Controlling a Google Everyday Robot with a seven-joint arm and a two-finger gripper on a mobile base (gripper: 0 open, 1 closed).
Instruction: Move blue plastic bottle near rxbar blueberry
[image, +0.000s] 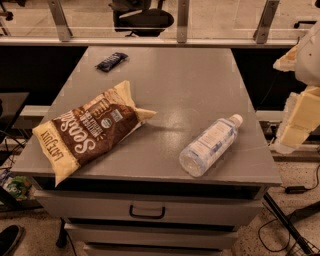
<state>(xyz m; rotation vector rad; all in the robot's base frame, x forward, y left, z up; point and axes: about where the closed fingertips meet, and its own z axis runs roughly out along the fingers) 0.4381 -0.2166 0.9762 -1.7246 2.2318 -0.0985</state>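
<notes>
You have the whole task ahead of you, judging by how things lie. The bottle (210, 145) is on its side at the lower right of the table (190, 80), its cap pointing to the upper right. The bar (111, 61) sits at the upper left, well apart from it, and the bag (87, 131) fills the left. Your gripper (296, 122) hangs at the right edge of the frame, beside the table and off the bottle. It is open. Reaching, grasping, carrying and setting down all remain.
</notes>
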